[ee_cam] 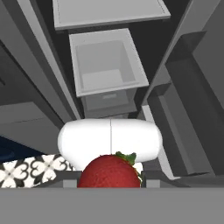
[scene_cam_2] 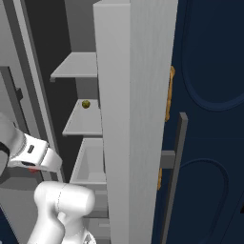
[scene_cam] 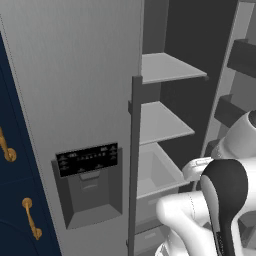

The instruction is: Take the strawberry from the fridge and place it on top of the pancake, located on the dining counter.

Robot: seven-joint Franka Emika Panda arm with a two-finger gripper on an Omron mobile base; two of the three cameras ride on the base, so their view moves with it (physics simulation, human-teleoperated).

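My gripper [ee_cam: 110, 183] is clamped on the strawberry [ee_cam: 110, 173], which sits red and round right at my fingertips with its green leaf cap tipped up; I judge I am holding it tight so it won't drop on the way to the pancake. Just beyond the berry lies a white rounded part of my own arm. Farther out, straight ahead of the gripper, is the open fridge [scene_cam: 75, 75]: an empty grey drawer [ee_cam: 107, 61] pulled forward, with a shelf [ee_cam: 109, 13] beyond it.

The right base view adds a small yellowish-green ball [scene_cam_2: 86, 104] on a middle shelf, and a speck of red under my wrist. The left base view adds the closed fridge door's black control panel [scene_cam: 87, 159] and dispenser recess.
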